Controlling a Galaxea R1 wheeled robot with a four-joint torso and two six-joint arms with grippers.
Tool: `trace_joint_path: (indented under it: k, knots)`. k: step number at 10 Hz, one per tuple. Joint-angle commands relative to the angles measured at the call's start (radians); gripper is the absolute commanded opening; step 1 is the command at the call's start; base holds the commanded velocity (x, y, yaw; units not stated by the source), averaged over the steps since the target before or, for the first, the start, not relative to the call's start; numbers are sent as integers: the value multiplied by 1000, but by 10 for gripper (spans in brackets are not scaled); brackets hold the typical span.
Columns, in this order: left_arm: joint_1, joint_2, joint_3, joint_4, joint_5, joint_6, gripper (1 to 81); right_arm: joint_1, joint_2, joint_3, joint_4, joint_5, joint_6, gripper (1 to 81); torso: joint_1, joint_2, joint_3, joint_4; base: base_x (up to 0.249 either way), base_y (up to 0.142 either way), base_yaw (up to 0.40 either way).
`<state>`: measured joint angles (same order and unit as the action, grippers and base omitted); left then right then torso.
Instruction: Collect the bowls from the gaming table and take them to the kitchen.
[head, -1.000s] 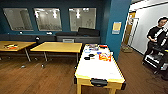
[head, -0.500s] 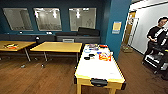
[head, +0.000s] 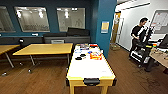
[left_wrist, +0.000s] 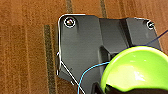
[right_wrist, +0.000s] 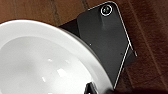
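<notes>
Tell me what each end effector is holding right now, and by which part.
Left carries a lime-green bowl, right a white bowl; each seems gripped at the rim nearest the wrist, though the fingers are hard to make out.

My view shifted to the right across the second, the long white-topped, yellow-rimmed gaming table (head: 88, 68) stayed ahead, the person in dark clothes (head: 139, 35) by the right wall leaned slightly differently

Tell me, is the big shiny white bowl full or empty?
Empty. The right wrist view looks into the glossy white round bowl, and its inside shows bare white with light reflections, nothing in it.
</notes>
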<state>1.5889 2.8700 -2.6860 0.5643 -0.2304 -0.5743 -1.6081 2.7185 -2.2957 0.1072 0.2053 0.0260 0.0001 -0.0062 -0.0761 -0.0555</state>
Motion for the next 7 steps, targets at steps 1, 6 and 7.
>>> trace_joint_path:
  k: [1,6,7]
  knots:
    - [-13,-1,-25,-18,48,-6,10,32,31,-74,-20,-53,-4,10,0,0,0,0,0,0,-397]
    - [-13,8,-78,-73,83,-6,10,30,132,-276,-41,-89,-4,10,0,0,0,0,0,0,-397]
    - [-13,11,-78,-72,83,-4,10,29,140,-286,-41,-89,-4,10,0,0,0,0,0,0,-397]
